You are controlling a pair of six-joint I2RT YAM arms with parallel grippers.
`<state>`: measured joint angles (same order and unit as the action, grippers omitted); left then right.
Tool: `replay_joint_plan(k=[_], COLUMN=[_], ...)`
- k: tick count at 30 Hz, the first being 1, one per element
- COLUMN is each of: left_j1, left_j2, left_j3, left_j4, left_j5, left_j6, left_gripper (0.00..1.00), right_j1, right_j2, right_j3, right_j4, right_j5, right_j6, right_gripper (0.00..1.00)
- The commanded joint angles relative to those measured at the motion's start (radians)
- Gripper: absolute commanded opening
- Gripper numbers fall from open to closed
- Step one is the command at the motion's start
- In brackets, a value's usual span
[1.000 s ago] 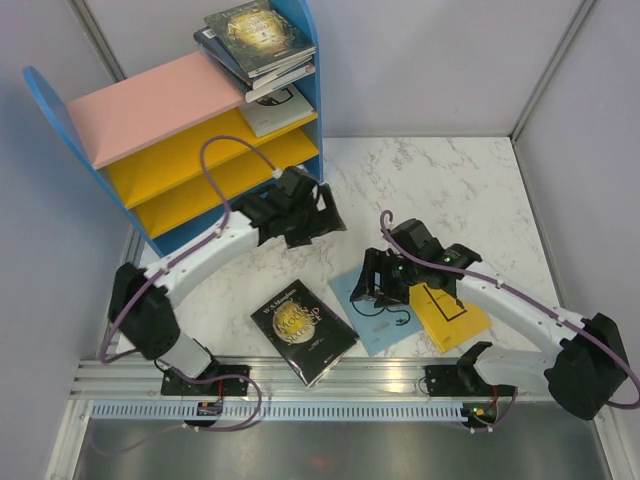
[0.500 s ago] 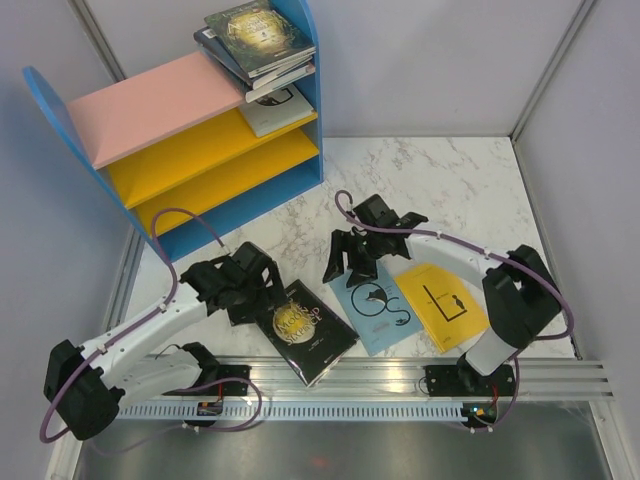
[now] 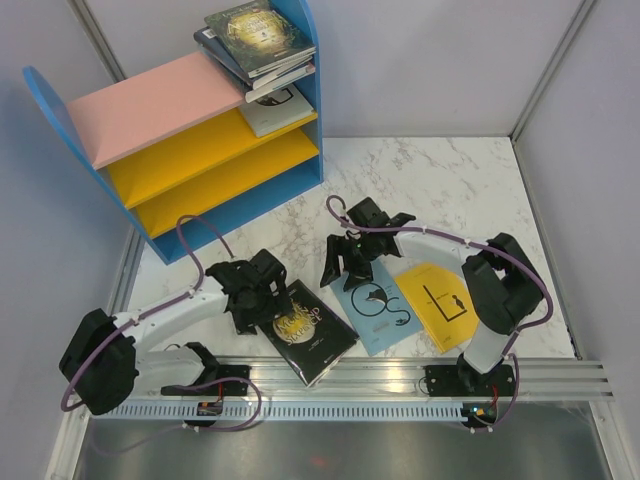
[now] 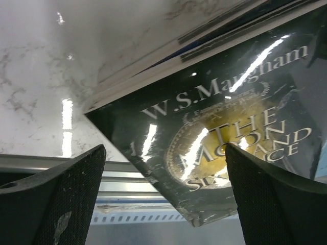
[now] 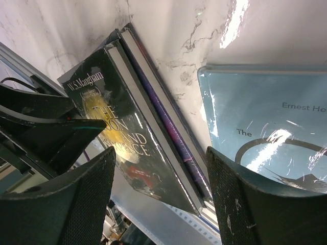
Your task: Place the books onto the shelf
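Black book (image 3: 310, 335) lying lower centre on bench (image 3: 450, 180), long axis running diagonally, upper left to lower right. Left pincer (image 3: 262, 308) hovering at its upper-left corner, spread wide, empty. It is sitting nearer than right pincer (image 3: 343, 272), also gaping, empty.

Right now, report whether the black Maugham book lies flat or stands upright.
Flat, cover up: the black Maugham book shows its gold title from above, resting on a purple book.

I work on a white marble-veined table (image 3: 460, 180) streaked with glare, plain grey walls (image 3: 430, 60) around, a metal rail (image 3: 360, 378) nearest me.
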<state>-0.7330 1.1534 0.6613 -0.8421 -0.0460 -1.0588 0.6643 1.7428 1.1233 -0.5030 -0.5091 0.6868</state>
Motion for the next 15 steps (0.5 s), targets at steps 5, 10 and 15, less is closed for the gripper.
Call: replay_joint_plan(k=[5, 10, 15], left_j1=[-0.020, -0.032, -0.034], left_j2=[0.136, 0.302, 0.397], left_j3=[0.093, 0.242, 0.314], left_j4=[0.187, 0.245, 0.294], left_j5=[0.026, 0.041, 0.106], left_j6=[0.025, 0.097, 0.134], left_gripper=[1.00, 1.00, 1.00], right_j1=[-0.006, -0.041, -0.083], right_j2=[0.000, -0.040, -0.075], right_j3=[-0.045, -0.152, -0.223], right_j4=[0.044, 0.084, 0.113], right_j5=[-0.014, -0.029, -0.051], right_j6=[-0.035, -0.036, -0.036], right_gripper=[0.75, 0.75, 0.75])
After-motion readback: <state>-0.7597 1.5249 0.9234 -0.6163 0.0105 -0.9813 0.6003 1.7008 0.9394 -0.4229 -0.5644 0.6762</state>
